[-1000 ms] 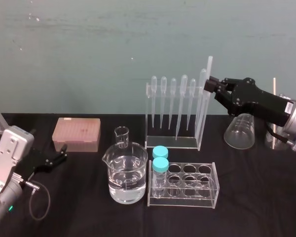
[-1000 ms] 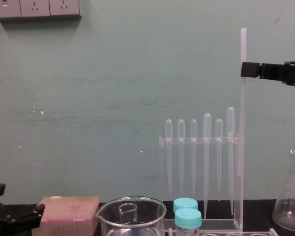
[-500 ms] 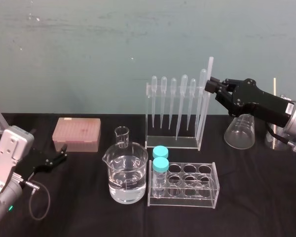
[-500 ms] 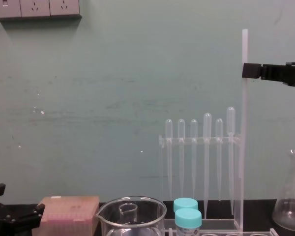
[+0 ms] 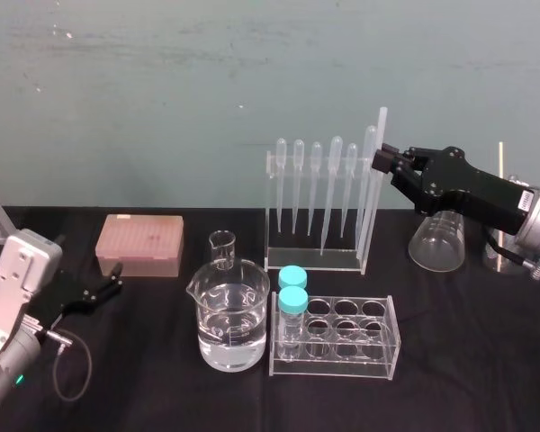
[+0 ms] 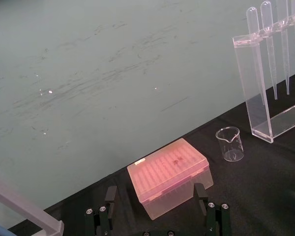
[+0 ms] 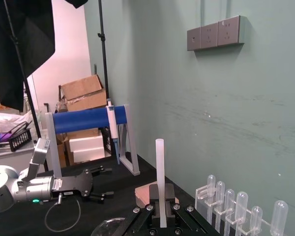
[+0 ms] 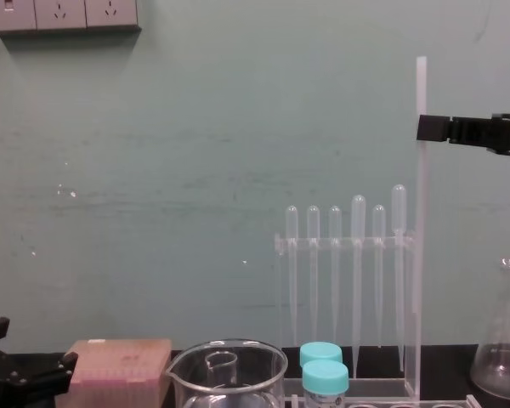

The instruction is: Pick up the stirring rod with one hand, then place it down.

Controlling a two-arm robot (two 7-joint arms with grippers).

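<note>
A scuffed teal wall stands behind a black table (image 5: 162, 378) set with labware. The right gripper (image 5: 379, 160) has its flat fingers closed on the stirring rod (image 5: 382, 121), holding it high on its length. The rod stands almost upright, just beside the right end of the pipette rack (image 5: 317, 256); whether its foot touches the table, I cannot tell.

The rod looks light, stiff and smooth, so I would expect it to slip or pivot between flat pads, and perhaps to snap if knocked. A grip nearer the middle would swing less.

The pipettes (image 5: 335, 180) crowd it. The conical flask (image 5: 436, 238), test-tube rack (image 5: 342, 337) and water-filled beaker (image 5: 230, 315) sit near below. The left gripper (image 5: 115, 279) rests far left, spread wide and empty, by the pink tip box (image 5: 139, 243).
</note>
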